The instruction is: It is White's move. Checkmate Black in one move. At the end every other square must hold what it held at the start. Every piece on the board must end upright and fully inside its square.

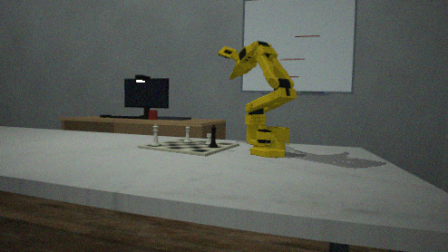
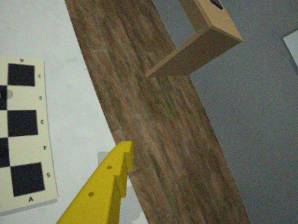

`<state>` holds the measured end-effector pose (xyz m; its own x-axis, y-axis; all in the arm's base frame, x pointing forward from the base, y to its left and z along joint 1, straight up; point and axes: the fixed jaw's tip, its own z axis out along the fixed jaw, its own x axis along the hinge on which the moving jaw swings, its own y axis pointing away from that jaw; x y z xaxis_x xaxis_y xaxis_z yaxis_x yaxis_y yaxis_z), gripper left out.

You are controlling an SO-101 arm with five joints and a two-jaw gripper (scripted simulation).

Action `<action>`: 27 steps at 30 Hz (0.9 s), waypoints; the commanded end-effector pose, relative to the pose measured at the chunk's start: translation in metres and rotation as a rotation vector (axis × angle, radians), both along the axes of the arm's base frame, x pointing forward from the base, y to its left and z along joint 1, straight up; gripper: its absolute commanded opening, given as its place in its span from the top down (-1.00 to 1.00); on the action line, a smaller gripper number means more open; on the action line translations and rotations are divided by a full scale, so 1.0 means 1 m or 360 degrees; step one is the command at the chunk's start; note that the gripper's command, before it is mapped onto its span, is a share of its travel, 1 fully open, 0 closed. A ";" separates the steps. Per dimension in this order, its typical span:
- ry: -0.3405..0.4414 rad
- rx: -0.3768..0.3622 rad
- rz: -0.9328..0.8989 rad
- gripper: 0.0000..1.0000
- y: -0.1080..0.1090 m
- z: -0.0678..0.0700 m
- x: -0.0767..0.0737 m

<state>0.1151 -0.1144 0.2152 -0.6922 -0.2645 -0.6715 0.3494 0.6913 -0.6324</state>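
Observation:
A small chessboard [image 1: 201,152] [image 2: 44,129] lies on the white table [image 1: 136,181], left of the arm's base [image 1: 268,144]. On it stand a tall white piece [image 1: 155,135] at the left, a white piece [image 1: 187,134] at the back, a small white piece [image 1: 208,138], and a black piece [image 1: 213,136] at the right near the small white one. My yellow gripper [image 1: 230,63] [image 2: 125,152] is open and empty. It is held high above the board's right side and leans forward toward the board. The wrist view shows only one jaw and the board's edge, no pieces.
A wooden desk [image 1: 136,125] [image 2: 200,26] with a dark monitor [image 1: 146,92] and a red cup [image 1: 152,114] stands behind the table. A whiteboard [image 1: 317,27] hangs on the back wall. Wooden floor [image 2: 166,129] shows beyond the table edge.

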 end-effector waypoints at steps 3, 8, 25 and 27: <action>-0.0091 0.0151 0.0165 -0.38 0.021 -0.013 0.014; -0.0136 0.0252 0.0270 -0.31 0.035 -0.020 0.021; -0.0218 0.0736 0.0703 0.00 0.101 -0.052 0.036; -0.0216 0.0775 0.0734 0.03 0.106 -0.054 0.036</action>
